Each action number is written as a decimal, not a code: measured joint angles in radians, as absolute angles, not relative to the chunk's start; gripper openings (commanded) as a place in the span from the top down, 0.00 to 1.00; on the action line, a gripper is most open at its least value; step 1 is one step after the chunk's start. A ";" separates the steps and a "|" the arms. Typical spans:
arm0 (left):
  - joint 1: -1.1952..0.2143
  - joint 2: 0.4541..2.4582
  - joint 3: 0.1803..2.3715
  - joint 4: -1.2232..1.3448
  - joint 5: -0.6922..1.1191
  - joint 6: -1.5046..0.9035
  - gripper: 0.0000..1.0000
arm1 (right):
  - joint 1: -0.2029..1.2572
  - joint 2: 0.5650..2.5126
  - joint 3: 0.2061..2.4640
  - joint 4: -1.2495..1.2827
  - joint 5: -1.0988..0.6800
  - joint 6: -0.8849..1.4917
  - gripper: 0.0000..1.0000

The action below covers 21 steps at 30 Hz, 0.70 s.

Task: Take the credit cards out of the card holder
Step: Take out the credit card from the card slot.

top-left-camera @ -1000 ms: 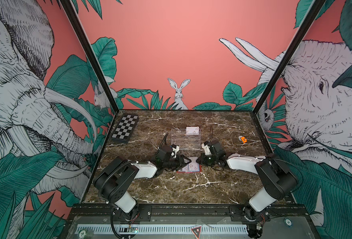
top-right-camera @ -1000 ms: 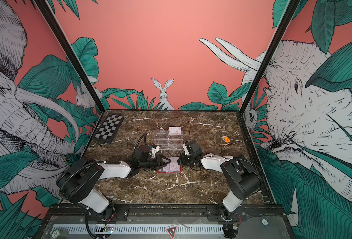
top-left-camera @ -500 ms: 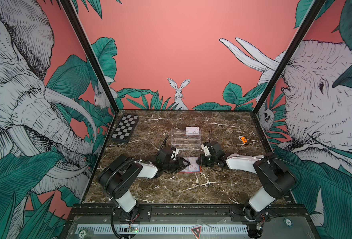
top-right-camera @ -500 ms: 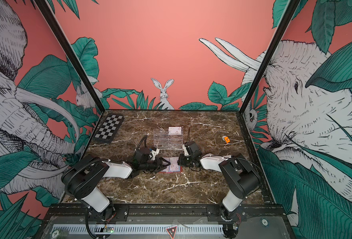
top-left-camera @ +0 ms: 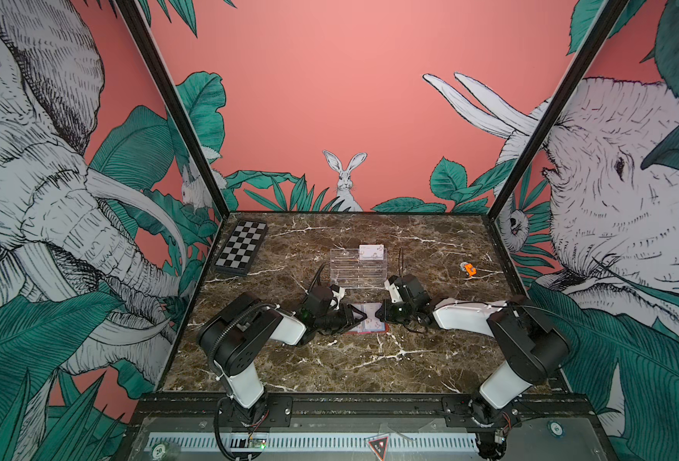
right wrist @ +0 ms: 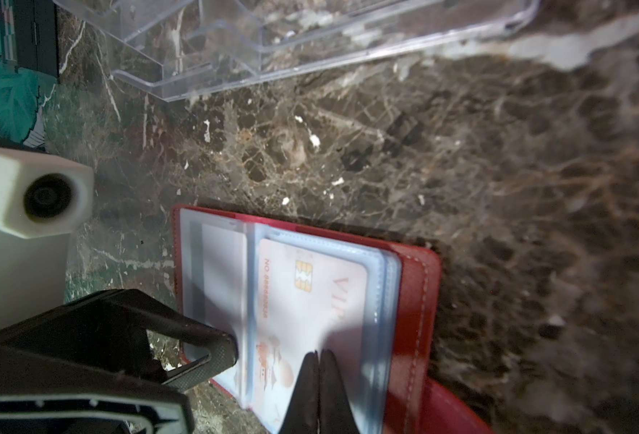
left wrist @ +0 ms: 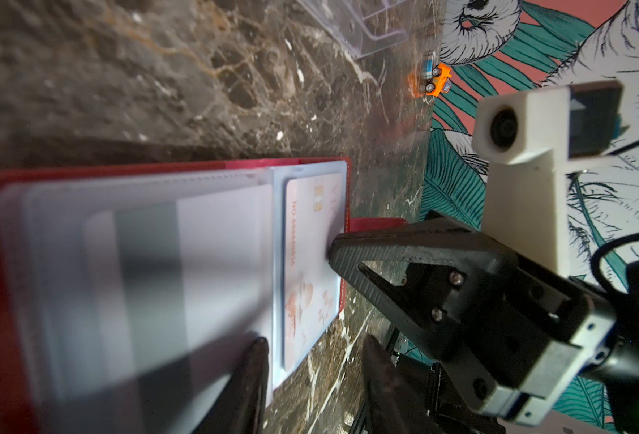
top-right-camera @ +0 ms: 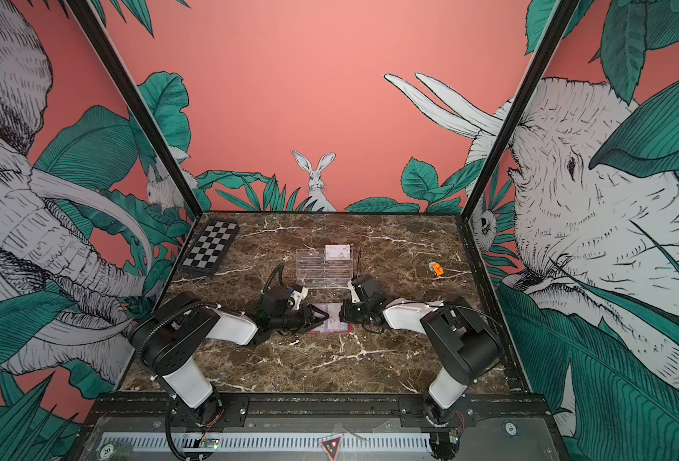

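Note:
The card holder (top-left-camera: 373,328) lies open on the marble between both grippers; its red cover (right wrist: 415,300) frames pale plastic sleeves. One whitish credit card (right wrist: 333,300) with a gold chip sits in the top sleeve on the tab side. Another credit card (left wrist: 149,282), showing a dark grey stripe, sits in the opposite sleeve. My right gripper (right wrist: 320,362) is shut, its tips resting on the chip card's sleeve. My left gripper (left wrist: 316,379) is open: one finger (left wrist: 254,375) lies on the striped card's sleeve, the other hangs over bare marble beside the holder's edge.
A clear acrylic tiered rack (top-left-camera: 358,267) stands just behind the holder, with one card (top-left-camera: 372,252) in its top tier. A checkered board (top-left-camera: 242,247) lies at the back left. A small orange toy (top-left-camera: 468,270) sits at the right, near the wall.
My left gripper has come down toward the card holder and its jaws have narrowed. The right gripper has stayed shut in place.

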<state>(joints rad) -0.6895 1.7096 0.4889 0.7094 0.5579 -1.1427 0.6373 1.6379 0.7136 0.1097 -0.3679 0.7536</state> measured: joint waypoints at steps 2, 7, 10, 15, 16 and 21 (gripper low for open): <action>-0.690 1.711 0.485 0.719 0.558 -1.145 0.58 | 0.637 1.620 0.714 0.080 -0.350 0.746 1.00; -0.690 1.715 0.481 0.727 0.557 -1.145 0.59 | 0.637 1.552 0.750 -0.043 -0.305 0.710 1.00; -0.690 1.715 0.481 0.728 0.557 -1.145 0.59 | 0.637 1.538 0.777 -0.061 -0.298 0.698 1.00; -0.690 1.717 0.480 0.728 0.556 -1.144 0.63 | 0.637 1.546 0.779 -0.068 -0.299 0.695 1.00; -0.690 1.719 0.479 0.731 0.556 -1.145 0.63 | 0.637 1.551 0.779 -0.068 -0.300 0.695 1.00; -0.690 1.723 0.474 0.745 0.557 -1.145 0.64 | 0.638 1.576 0.778 -0.060 -0.307 0.696 1.00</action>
<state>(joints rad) -0.6895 1.7233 0.4744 0.7452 0.5568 -1.1446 0.6376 1.5761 0.7776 -0.0605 -0.3069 0.6960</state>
